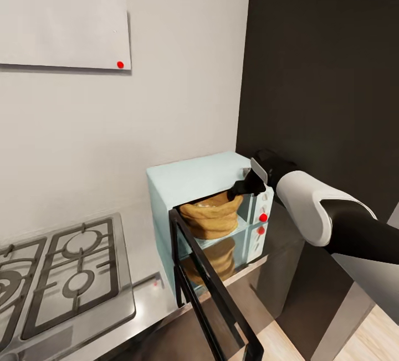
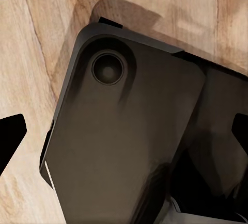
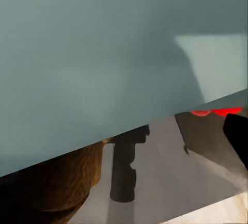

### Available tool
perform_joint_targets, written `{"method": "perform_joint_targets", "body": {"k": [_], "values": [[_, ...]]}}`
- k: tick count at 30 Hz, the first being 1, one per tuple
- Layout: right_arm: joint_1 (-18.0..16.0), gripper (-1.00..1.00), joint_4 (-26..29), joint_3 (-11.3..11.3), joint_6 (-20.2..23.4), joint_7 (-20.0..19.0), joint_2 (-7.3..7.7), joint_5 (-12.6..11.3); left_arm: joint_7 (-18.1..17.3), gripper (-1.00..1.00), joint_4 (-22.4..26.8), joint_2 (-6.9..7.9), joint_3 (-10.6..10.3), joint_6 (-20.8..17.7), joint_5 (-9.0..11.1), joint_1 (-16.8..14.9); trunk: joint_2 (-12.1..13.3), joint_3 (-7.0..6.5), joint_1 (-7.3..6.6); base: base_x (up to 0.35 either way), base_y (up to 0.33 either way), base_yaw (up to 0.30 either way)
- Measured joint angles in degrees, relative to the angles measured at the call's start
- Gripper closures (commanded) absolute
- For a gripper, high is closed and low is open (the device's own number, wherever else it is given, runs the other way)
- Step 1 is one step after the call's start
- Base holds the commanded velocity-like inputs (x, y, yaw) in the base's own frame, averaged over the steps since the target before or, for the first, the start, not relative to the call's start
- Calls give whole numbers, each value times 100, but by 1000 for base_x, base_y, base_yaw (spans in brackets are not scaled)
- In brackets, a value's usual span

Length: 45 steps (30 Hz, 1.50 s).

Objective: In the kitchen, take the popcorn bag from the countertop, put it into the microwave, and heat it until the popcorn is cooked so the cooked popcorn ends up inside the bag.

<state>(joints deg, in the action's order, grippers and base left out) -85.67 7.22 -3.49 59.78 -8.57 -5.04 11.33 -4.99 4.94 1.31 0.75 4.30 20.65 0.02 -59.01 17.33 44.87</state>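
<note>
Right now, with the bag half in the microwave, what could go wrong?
The bag sits at the front of the microwave, so it may tip out if the right gripper knocks it. If it sticks out past the opening, the open door may not close.
</note>
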Motion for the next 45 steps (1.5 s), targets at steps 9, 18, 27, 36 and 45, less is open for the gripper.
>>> {"method": "perform_joint_targets", "body": {"k": [9,18,27,36,45], "values": [[-1,-100,38,23,0,-11,4,1,-2,-100,-1,-8,0,8,-15,-1,0,-1,12,-44,0,0],[-2,-100,609,-211,-139,-899,94,-179,1,-100,-12,-10,-1,2,-18,-2,3,-1,71,-326,0,0],[1,-100,900,-206,-210,-946,468,-155,-1,-100,-12,-9,-7,8,-25,-2,4,0,69,-206,0,0],[1201,-100,793,-42,-3393,-3502,1187,396,-1,-100,-12,-9,-13,10,-31,-3,4,1,68,-2,0,0],[1594,-100,593,-46,-4282,-3556,1124,387,-1,-100,-13,-9,-10,10,-29,-2,4,0,68,0,0,0]]}}
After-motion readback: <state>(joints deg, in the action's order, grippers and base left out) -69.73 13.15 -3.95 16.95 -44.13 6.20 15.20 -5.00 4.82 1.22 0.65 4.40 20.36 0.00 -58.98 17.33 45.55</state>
